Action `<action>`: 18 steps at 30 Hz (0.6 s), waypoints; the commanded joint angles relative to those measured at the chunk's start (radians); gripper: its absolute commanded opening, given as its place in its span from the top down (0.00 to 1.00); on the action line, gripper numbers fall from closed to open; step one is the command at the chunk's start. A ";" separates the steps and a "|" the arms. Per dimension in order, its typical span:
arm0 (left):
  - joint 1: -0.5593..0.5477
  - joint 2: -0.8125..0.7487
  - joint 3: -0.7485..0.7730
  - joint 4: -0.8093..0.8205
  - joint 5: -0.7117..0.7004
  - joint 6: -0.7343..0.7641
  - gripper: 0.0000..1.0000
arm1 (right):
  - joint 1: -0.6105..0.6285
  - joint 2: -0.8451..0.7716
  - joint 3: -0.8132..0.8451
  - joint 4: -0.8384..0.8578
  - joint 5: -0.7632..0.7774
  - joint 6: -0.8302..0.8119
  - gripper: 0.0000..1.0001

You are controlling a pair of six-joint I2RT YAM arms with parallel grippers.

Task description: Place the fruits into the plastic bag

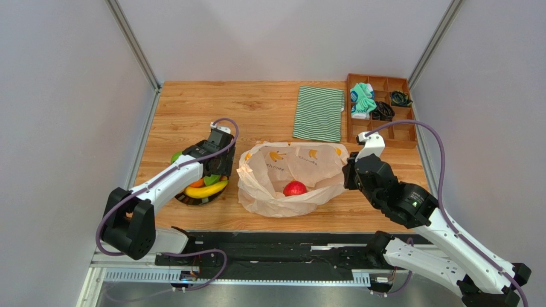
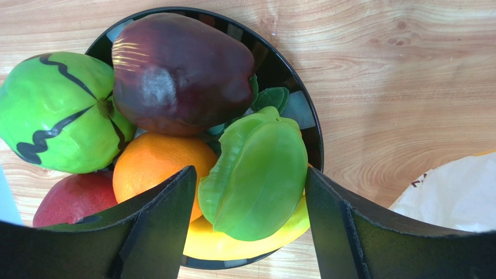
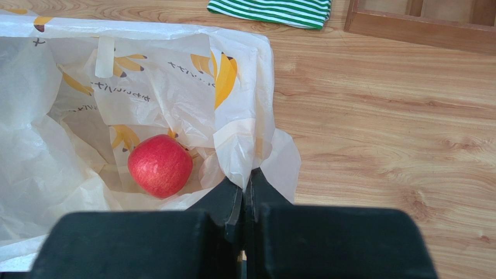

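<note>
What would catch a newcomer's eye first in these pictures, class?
A round black bowl heaped with bright toy fruits sits left of centre, the open left gripper straddling a ridged green star-shaped fruit. In the middle lies a crinkly whitish plastic bag printed with bananas, one red apple inside, its rim pinched by the shut right gripper.

Red apple (image 3: 160,165); whitish, yellow-banana-printed bag (image 3: 41,163).

banana (image 2: 215,247) mostly hidden, tray (image 1: 400,131) contents indistinct
</note>
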 commanded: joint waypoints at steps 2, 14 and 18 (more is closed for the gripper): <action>-0.006 0.028 0.045 0.013 -0.008 0.024 0.25 | -0.004 -0.009 -0.001 0.023 0.014 0.011 1.00; -0.014 0.026 0.053 -0.006 -0.017 0.021 0.37 | -0.003 -0.009 -0.002 0.024 0.017 0.012 1.00; -0.024 0.025 0.056 -0.015 -0.027 0.018 0.41 | -0.003 -0.007 -0.001 0.024 0.017 0.012 1.00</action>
